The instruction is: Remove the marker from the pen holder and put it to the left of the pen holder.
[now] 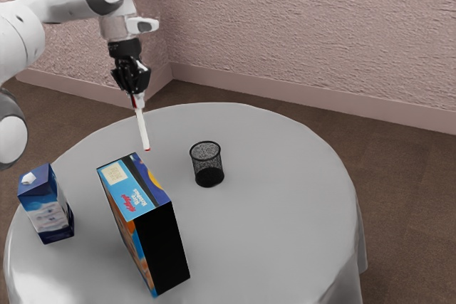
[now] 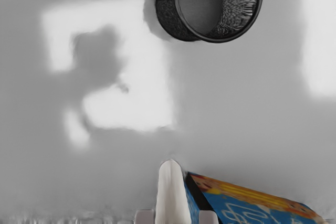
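Marker (image 1: 143, 131) is hanging outside the pen holder (image 1: 207, 164), near-vertical with a slight tilt, its red-tipped end pointing down. End effector (image 1: 136, 99) is clamping its upper part, both fingers (image 2: 144, 217) pressing from opposite sides. Holder is standing upright, empty, on the worktop (image 1: 278, 183); marker is hanging well apart from it.

Extraction is looking done; placing is remaining. Height of the tip above the cloth: exterior view is not settling it.

Risks from here:
- Cereal box (image 1: 162, 250) is standing tall near the likely path. A low sideways sweep could be knocking it over, or twisting the marker in the grip.
- Marker is pointing downward. Lowering too far could be jamming the tip into the worktop and making the shaft slip or pivot.
- Releasing high or upright would be inviting a topple, then a roll, perhaps against the holder or off toward the edge.
- "Left" is depending on whose viewpoint is counting; a wrong reading would be putting it on the wrong side.
- Milk carton (image 1: 47, 208) is standing beyond the box, seemingly a lesser worry
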Tool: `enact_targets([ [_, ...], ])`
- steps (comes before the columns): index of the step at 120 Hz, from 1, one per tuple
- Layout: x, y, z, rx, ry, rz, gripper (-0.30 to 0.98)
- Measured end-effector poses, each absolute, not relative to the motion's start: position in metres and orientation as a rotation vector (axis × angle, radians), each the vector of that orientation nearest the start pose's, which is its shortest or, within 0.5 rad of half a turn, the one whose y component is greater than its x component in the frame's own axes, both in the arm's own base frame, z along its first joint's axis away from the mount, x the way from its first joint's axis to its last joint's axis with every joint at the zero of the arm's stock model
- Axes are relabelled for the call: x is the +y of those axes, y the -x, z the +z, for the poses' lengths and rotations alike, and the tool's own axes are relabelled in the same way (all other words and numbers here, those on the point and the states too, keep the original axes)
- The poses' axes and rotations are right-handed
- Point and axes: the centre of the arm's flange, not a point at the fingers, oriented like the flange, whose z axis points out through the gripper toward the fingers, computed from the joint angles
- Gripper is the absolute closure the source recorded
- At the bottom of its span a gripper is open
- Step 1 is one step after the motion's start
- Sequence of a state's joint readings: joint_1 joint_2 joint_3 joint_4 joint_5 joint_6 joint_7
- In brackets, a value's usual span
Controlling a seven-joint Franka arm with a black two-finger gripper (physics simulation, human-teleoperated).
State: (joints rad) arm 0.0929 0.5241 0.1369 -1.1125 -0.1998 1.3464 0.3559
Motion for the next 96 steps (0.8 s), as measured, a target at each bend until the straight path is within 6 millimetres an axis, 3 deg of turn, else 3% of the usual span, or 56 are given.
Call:
enact_targets([
  [9,0.126,-0.665,0.453,0.143,3.308,0.576,0.79],
  [18,0.141,-0.666,0.421,0.037,3.279,0.740,0.79],
  [46,0.169,-0.656,0.339,-0.189,3.227,1.135,0.79],
  [66,0.170,-0.659,0.296,-0.258,3.183,1.265,0.79],
  [96,0.172,-0.655,0.258,-0.340,3.127,1.374,0.78],
])
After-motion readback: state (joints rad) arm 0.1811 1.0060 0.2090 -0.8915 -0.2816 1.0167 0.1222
